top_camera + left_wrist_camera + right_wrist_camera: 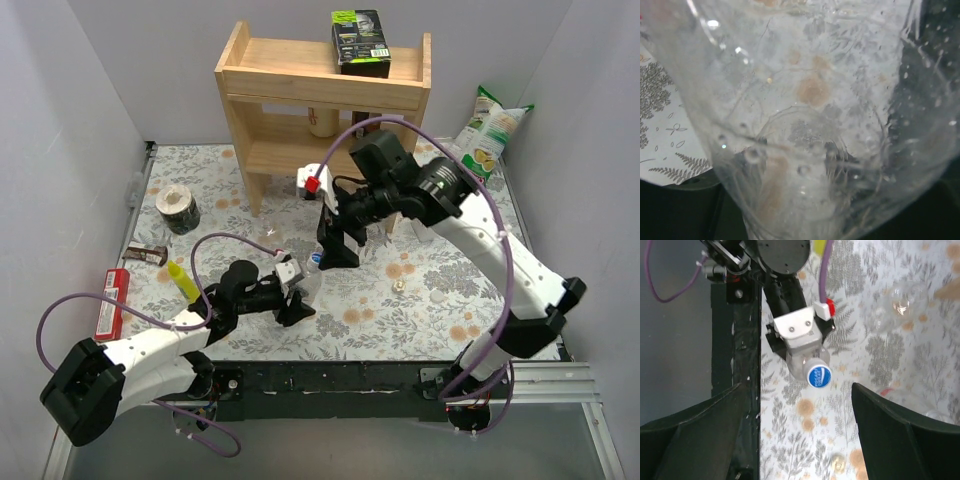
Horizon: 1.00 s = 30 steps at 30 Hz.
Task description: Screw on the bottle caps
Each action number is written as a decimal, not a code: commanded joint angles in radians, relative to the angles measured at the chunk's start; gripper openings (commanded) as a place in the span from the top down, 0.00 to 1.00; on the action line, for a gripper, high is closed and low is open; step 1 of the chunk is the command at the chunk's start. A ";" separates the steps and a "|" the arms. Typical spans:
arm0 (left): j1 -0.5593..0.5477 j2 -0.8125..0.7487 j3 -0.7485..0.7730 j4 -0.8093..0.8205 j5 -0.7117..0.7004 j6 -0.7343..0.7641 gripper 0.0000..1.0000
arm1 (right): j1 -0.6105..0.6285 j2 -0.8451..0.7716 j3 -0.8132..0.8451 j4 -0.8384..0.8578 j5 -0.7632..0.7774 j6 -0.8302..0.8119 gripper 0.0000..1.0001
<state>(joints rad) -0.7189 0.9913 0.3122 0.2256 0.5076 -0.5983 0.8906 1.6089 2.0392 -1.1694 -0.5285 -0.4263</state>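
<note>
My left gripper (297, 292) is shut on a small clear bottle (810, 115), held tilted above the table; the bottle fills the left wrist view. In the right wrist view the left gripper (807, 357) holds this bottle with a blue cap (819, 376) sitting on its neck. My right gripper (797, 386) is open and empty, its fingers wide apart on either side of the cap and apart from it. It stands by the bottle's neck in the top view (337, 250). A small gold-coloured thing (838, 463) lies on the table (398, 285). Another clear bottle (905, 302) lies further off.
A wooden shelf (320, 95) with a black box (360, 42) stands at the back, with a chip bag (490, 130) to its right. A tape roll (178, 208), snack bar (147, 253), yellow marker (183, 282) and red box (110, 300) lie at the left.
</note>
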 commanded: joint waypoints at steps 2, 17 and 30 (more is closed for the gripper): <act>0.010 -0.023 0.112 0.041 0.140 -0.156 1.00 | -0.031 -0.165 -0.282 0.348 -0.128 -0.084 0.04; 0.044 -0.005 0.176 -0.031 0.218 -0.146 1.00 | -0.039 -0.270 -0.585 0.778 -0.166 0.050 0.02; 0.079 0.010 0.171 0.018 0.230 -0.192 1.00 | -0.039 -0.293 -0.636 0.748 -0.177 0.058 0.02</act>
<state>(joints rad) -0.6476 1.0073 0.4606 0.2085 0.7181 -0.7910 0.8528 1.3365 1.4220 -0.4583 -0.6922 -0.3946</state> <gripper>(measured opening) 0.485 0.980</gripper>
